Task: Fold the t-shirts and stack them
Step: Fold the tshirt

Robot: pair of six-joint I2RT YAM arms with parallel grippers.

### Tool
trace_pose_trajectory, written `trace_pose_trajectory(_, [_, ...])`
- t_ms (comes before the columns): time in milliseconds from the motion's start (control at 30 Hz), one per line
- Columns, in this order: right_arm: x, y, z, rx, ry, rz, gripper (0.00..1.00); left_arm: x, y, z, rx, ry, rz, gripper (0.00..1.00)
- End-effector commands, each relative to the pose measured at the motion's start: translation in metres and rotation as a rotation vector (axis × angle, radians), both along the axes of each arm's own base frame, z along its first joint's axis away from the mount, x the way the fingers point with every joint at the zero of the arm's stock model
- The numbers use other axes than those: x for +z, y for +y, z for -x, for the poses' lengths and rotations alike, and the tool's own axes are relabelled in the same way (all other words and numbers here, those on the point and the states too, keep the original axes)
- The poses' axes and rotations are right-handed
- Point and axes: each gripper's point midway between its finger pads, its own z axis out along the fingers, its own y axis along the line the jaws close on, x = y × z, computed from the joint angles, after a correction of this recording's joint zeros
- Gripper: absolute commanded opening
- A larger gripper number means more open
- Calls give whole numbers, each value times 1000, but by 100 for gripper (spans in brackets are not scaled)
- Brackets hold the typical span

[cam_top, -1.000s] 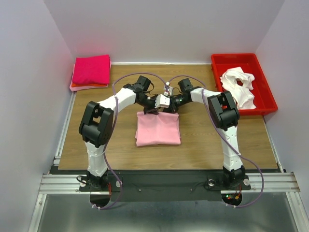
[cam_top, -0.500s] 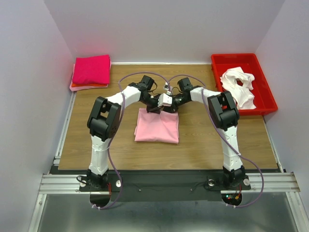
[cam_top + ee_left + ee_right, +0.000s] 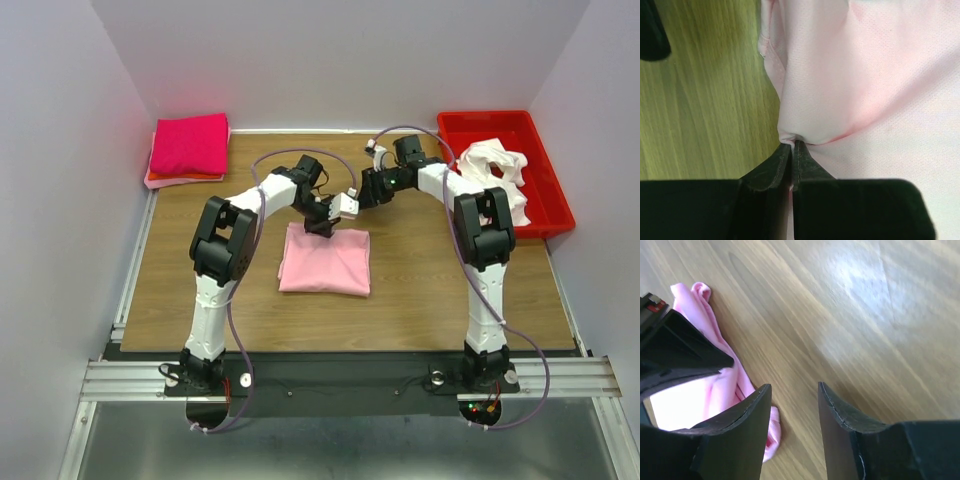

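Note:
A folded light pink t-shirt (image 3: 325, 262) lies in the middle of the wooden table. My left gripper (image 3: 322, 226) is at its far edge. In the left wrist view that gripper (image 3: 792, 145) is shut on a small pinch of the pink cloth (image 3: 880, 75), which puckers at the tips. My right gripper (image 3: 358, 198) hovers just behind and to the right of the shirt. In the right wrist view it (image 3: 792, 387) stands open over bare wood with nothing between its fingers. The shirt's edge (image 3: 720, 390) and the left gripper (image 3: 680, 350) lie to its left.
A hot pink folded shirt (image 3: 190, 143) sits on a salmon one (image 3: 165, 181) at the back left corner. A red tray (image 3: 490, 118) at the back right holds a crumpled white shirt (image 3: 495, 180). Walls close in the table on three sides.
My right gripper has opened, let go of the shirt's far edge and drawn back to the right. My left gripper has kept its pinch on the edge.

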Motion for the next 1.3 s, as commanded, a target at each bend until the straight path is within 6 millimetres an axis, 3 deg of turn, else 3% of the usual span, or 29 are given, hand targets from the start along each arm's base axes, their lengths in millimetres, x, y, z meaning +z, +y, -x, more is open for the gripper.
trace_pose_trajectory(0, [22, 7, 17, 42, 24, -79, 48, 8, 0, 28, -11, 111, 11, 15])
trace_pose_trajectory(133, [22, 2, 43, 54, 74, -96, 49, 0, 4, 61, -35, 178, 5, 16])
trace_pose_trajectory(167, [32, 2, 47, 56, 63, -102, 49, 1, 4, 66, -42, 185, 12, 16])
trace_pose_trajectory(267, [29, -1, 65, 59, 91, -100, 53, 7, 5, 73, -35, 192, 21, 24])
trace_pose_trajectory(367, [36, -7, 68, 48, 67, -87, 56, 24, 4, 62, -13, 178, 49, 32])
trace_pose_trajectory(433, [45, -11, 66, 29, 57, -90, 58, 47, 2, 48, 13, 169, 94, 39])
trace_pose_trajectory(500, [55, -18, 62, 5, 56, -108, 59, 65, 11, 32, 57, 161, 131, 46])
trace_pose_trajectory(600, [70, -24, 66, -9, 24, -102, 61, 98, 30, 6, 167, 152, 213, 48])
trace_pose_trajectory(667, [80, -25, 75, -9, 18, -109, 61, 109, 43, 3, 215, 173, 253, 52])
trace_pose_trajectory(767, [71, -28, 102, -18, 95, -117, 60, 121, 63, 1, 327, 185, 321, 54])
trace_pose_trajectory(800, [69, -29, 109, -19, 112, -119, 60, 115, 75, 13, 415, 237, 313, 54])
trace_pose_trajectory(967, [61, -34, 139, -26, 166, -116, 59, 93, 95, 39, 624, 303, 337, 54])
trace_pose_trajectory(1000, [63, -33, 140, -23, 161, -117, 59, 100, 95, 32, 622, 258, 353, 54])
trace_pose_trajectory(1033, [62, -33, 142, -21, 157, -112, 59, 84, 98, 42, 657, 293, 336, 54])
trace_pose_trajectory(1100, [53, -32, 148, -15, 170, -92, 59, 75, 101, 46, 719, 337, 349, 54])
trace_pose_trajectory(1267, [41, -21, 156, 19, 185, -65, 60, 61, 102, 44, 792, 392, 351, 54])
